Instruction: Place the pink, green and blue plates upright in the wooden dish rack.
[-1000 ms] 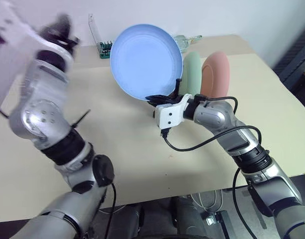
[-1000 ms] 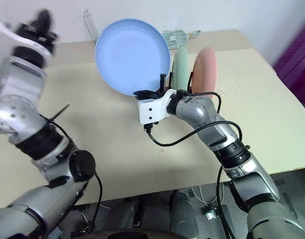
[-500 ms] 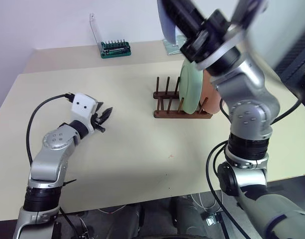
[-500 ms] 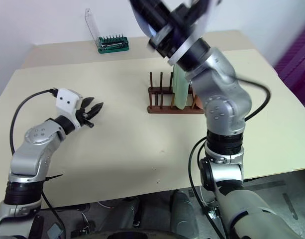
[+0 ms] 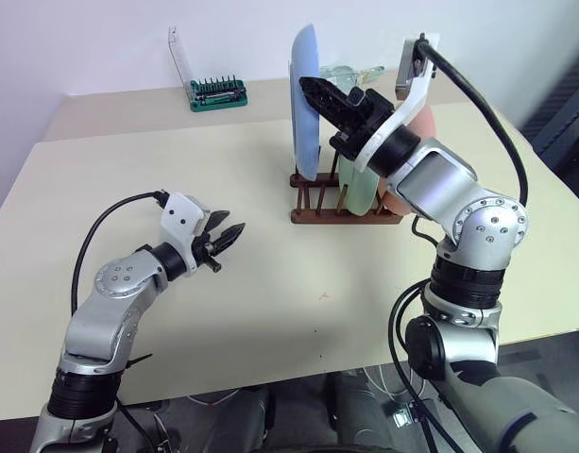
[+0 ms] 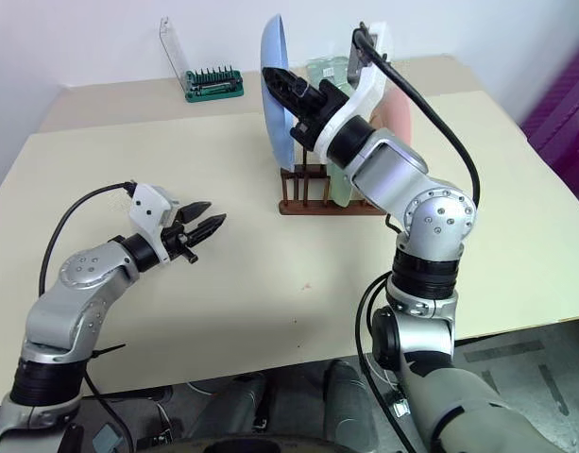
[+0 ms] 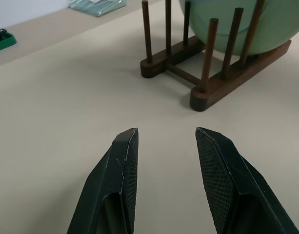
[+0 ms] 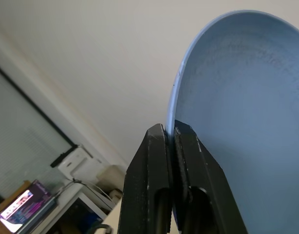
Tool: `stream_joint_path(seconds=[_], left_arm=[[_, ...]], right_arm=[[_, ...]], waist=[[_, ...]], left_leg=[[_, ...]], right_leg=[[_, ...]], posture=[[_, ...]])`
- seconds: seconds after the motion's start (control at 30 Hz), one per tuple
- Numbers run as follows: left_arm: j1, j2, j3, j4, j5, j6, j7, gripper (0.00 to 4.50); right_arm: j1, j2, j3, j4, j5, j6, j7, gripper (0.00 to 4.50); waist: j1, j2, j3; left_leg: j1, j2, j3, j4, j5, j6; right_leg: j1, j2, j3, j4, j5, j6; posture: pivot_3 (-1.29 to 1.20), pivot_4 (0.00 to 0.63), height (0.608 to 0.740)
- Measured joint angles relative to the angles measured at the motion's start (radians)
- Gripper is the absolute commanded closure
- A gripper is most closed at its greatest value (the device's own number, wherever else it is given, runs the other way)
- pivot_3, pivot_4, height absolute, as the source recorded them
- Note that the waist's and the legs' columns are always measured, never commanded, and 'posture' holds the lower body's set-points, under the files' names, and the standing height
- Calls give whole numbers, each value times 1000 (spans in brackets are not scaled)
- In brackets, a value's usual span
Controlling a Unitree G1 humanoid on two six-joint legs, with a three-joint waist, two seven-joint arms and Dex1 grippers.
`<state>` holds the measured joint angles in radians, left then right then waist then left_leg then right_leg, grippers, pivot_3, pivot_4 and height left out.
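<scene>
Right gripper [image 5: 313, 88], clenched on the blue plate [image 5: 304, 104], has swung it edge-on above the wooden dish rack [image 5: 344, 204], where green plate [image 5: 362, 184] and pink plate [image 5: 409, 156] stand; lowering remains. Left gripper [image 5: 229, 237], now low beside the rack, gapes empty

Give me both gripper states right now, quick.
Left gripper: open, holding nothing, above the table.
Right gripper: shut on the blue plate, pinching its rim, plate upright over the wooden dish rack.
</scene>
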<state>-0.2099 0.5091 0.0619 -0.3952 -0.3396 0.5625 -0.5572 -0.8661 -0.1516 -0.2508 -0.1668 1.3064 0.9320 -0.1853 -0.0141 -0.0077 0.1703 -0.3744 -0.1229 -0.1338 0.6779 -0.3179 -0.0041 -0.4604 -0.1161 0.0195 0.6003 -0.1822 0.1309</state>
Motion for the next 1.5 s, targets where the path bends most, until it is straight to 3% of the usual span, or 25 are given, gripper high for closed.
stream_joint_path(seconds=[0.27, 0.37, 0.5, 0.67, 0.87, 0.97, 1.1, 1.2, 1.3, 1.5], left_arm=[[0, 0, 1, -23, -20, 22, 19, 2637], [0, 0, 1, -41, -22, 28, 25, 2582], [2, 0, 0, -50, -24, 41, 32, 2582], [2, -2, -3, -60, -27, 44, 36, 2582], [-3, -10, -18, -57, -24, 42, 38, 2582], [-20, -12, -33, -41, -8, 34, 44, 2582], [-19, -8, -40, 16, 37, -12, 54, 2582], [-5, -8, -39, 66, 56, -50, 54, 2582], [33, 3, -33, 141, 72, -92, 35, 2582], [80, 23, -38, 155, 119, -179, 18, 2582]], right_arm=[[-17, -24, -33, 158, 4, -3, -14, 4500], [-30, -29, -35, 196, -3, -6, -4, 3570], [-38, -49, -32, 213, -38, -7, 18, 1596], [-58, -121, 32, 176, -168, -30, 119, 1596], [-2, -457, 248, -126, -528, -240, 490, 1596], [163, -566, 159, -261, -523, -301, 658, 1596], [520, -694, -142, -283, -463, -259, 783, 1596], [776, -718, -296, -309, -475, -265, 886, 1596], [941, -702, -288, -297, -590, -320, 925, 1596], [927, -655, -223, -180, -714, -459, 940, 1596]], waist=[[-1, 0, 0], [0, 0, 0], [0, 0, 0], [0, 0, 0], [9, 0, 0], [12, -1, -1], [33, -1, -1], [32, 0, -1], [18, 3, -1], [26, 2, 0]], left_leg=[[0, 0, 0, 0, 0, 0], [0, 0, 0, 0, 0, 0], [0, 0, 0, 0, 0, 0], [0, 0, 1, 0, 0, 0], [-1, 0, 1, 1, -1, 2], [0, 0, 1, 1, -2, 3], [2, 0, 3, 3, -3, 5], [3, 1, 2, 2, -3, 5], [6, 1, 8, 2, -4, 6], [19, 1, 10, 2, -8, 13]], right_leg=[[0, 0, 0, 0, 0, 0], [0, 0, 0, 0, 0, 0], [0, 0, 0, 0, 0, 0], [0, 0, 0, 0, 0, 0], [2, -1, -2, -3, 0, 1], [4, -1, -2, -4, 0, 1], [7, -2, -1, -5, 0, 1], [8, -1, -2, -5, 0, 1], [9, -1, 3, -4, 0, 1], [21, -1, 4, -6, -1, 3]], posture=[[0, 150, 735], [0, 150, 735], [0, 150, 735], [0, 150, 735], [0, 150, 735], [0, 150, 735], [0, 150, 735], [0, 150, 735], [0, 150, 735], [0, 150, 735]])
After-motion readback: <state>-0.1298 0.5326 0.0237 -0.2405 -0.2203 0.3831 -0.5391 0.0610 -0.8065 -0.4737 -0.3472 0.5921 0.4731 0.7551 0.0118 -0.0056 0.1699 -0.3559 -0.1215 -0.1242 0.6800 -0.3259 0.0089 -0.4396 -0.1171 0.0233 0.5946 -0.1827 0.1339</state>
